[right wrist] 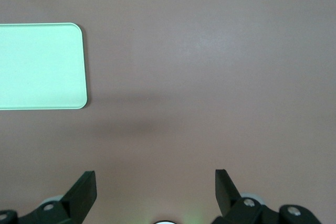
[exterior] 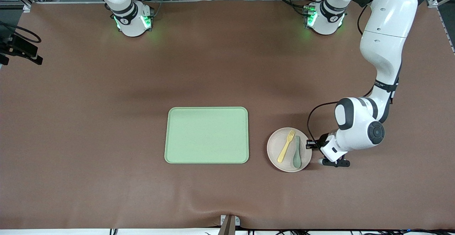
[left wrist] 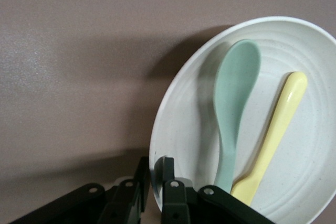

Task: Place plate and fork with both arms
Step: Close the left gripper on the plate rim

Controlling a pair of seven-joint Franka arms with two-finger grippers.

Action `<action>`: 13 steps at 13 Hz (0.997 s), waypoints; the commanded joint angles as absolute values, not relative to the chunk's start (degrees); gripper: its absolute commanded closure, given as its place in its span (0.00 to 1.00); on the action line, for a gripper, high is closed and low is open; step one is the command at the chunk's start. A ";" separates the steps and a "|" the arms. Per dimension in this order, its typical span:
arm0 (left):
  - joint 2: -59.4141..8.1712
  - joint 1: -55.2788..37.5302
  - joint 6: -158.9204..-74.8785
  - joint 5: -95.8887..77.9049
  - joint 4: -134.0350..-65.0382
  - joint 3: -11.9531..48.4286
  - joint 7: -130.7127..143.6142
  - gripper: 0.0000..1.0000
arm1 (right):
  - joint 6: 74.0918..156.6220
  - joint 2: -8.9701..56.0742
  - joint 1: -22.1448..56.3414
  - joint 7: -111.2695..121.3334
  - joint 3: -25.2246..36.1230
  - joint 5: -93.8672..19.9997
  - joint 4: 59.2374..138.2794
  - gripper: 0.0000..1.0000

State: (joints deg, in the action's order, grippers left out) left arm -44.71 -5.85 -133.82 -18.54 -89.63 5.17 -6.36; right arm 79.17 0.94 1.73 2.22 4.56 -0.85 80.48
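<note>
The pale plate [exterior: 275, 146] lies on the brown table, beside the green tray [exterior: 207, 135], toward the left arm's end. The yellow fork [exterior: 286, 146] lies on the plate next to a grey-green spoon [exterior: 296, 152]. My left gripper [exterior: 312, 144] is low at the plate's rim on the side away from the tray. In the left wrist view it [left wrist: 154, 169] is closing on the plate's rim [left wrist: 184, 124], one finger inside and one outside; the fork [left wrist: 273, 129] and spoon [left wrist: 233, 98] show there too. My right gripper [right wrist: 156, 182] is open and empty high over bare table, and it waits.
The tray holds nothing; its corner shows in the right wrist view [right wrist: 37, 66]. The arm bases [exterior: 131, 18] stand along the table's edge farthest from the front camera. Brown mat surrounds the tray and plate.
</note>
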 commanded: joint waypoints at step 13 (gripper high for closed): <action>-42.98 -4.92 -131.93 -24.50 -87.45 7.56 -5.19 1.00 | 79.19 0.70 2.90 1.93 4.83 -0.70 80.68 0.00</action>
